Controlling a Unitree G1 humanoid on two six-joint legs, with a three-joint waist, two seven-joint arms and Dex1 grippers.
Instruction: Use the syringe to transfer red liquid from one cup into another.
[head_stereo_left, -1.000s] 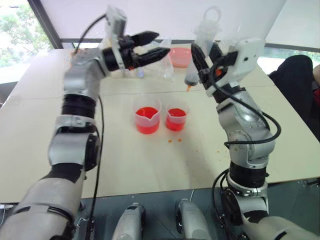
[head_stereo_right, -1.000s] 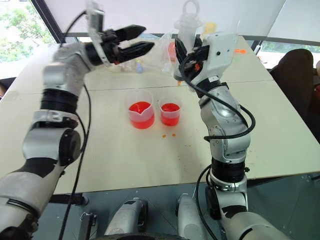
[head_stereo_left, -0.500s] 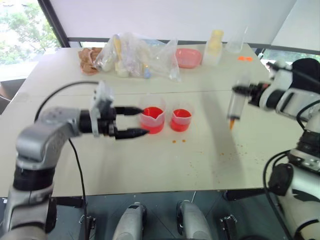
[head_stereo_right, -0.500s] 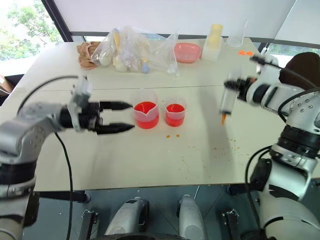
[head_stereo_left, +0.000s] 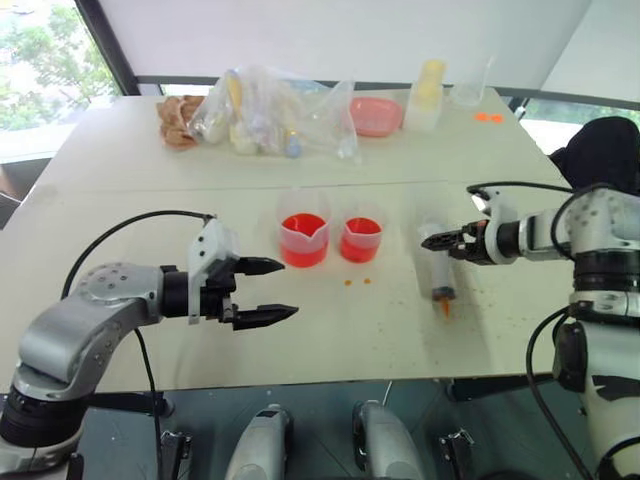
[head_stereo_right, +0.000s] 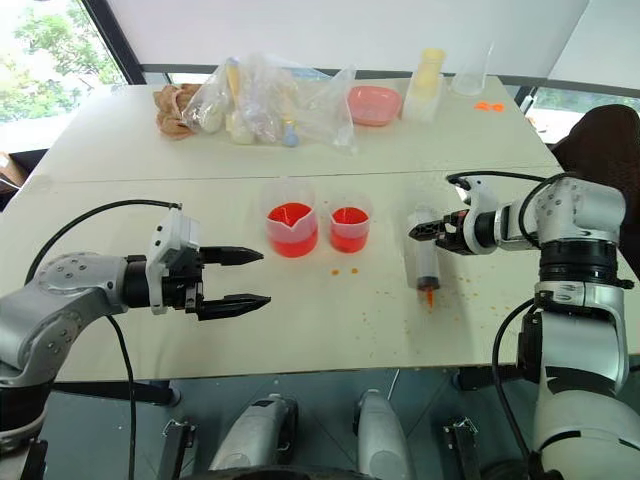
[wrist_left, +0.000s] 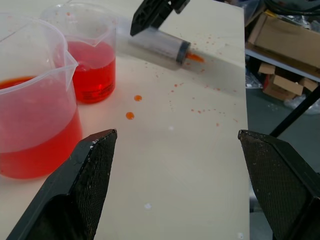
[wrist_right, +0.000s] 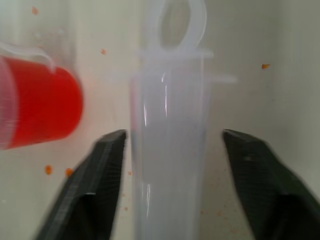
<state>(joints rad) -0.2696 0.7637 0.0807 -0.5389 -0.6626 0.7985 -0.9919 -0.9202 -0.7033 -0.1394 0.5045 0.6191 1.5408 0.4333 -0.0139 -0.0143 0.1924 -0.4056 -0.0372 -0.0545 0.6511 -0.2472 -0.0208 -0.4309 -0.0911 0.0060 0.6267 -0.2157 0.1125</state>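
The syringe (head_stereo_left: 440, 270) lies flat on the table right of the cups, its orange tip (head_stereo_left: 445, 308) pointing toward the table's front edge. My right gripper (head_stereo_left: 437, 241) hovers at its plunger end, open; in the right wrist view both fingers (wrist_right: 107, 165) stand clear of the barrel (wrist_right: 170, 150). The wider spouted cup (head_stereo_left: 303, 240) and the narrower cup (head_stereo_left: 361, 238) stand side by side mid-table, each holding red liquid (wrist_left: 30, 145). My left gripper (head_stereo_left: 288, 288) is open and empty, low over the table just left of the spouted cup.
Clear plastic bags (head_stereo_left: 265, 105) of items, a pink dish (head_stereo_left: 378, 115), a pale capped bottle (head_stereo_left: 428, 90) and a clear cup (head_stereo_left: 468, 88) line the back of the table. Red drops (head_stereo_left: 355, 282) dot the surface in front of the cups.
My right gripper came down and to the right with the syringe, laid it on the table and opened. The left arm dropped from high over the table to beside the spouted cup.
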